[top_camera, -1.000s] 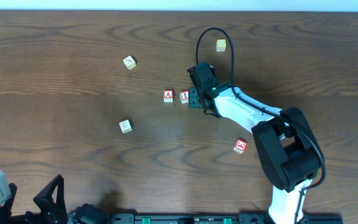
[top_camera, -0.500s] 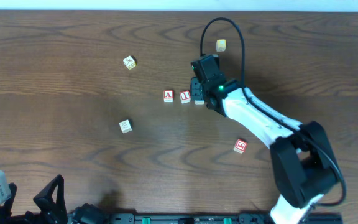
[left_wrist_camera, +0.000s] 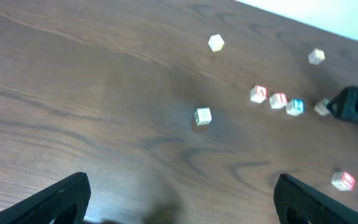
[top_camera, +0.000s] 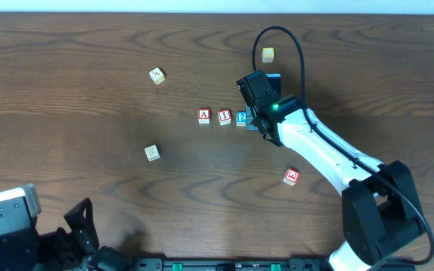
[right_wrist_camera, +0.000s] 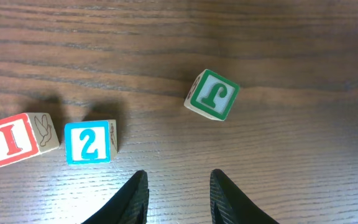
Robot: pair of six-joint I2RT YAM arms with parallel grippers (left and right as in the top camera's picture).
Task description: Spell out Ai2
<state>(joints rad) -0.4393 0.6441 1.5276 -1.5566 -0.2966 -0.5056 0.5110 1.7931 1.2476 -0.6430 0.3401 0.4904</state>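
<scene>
I see the A cube (top_camera: pixel 204 116), the I cube (top_camera: pixel 224 116) and the 2 cube (top_camera: pixel 241 117) in a row, left to right, mid-worktop (top_camera: pixel 66 113), with small gaps between them. My right fingers (right_wrist_camera: pixel 138 198) hang just right of the 2 cube, narrowly parted with nothing between them. A green-bordered cube (right_wrist_camera: pixel 212 94) sits tilted on the far side of them, apart from the row. My left fingers (left_wrist_camera: pixel 67 196) are spread wide and empty over the near left. A red cube (top_camera: pixel 291 177) lies alone, nearer and to the right.

Red A (top_camera: pixel 204 116), red I (right_wrist_camera: pixel 10 140) — blu 2 (right_wrist_camera: pixel 89 142)
</scene>
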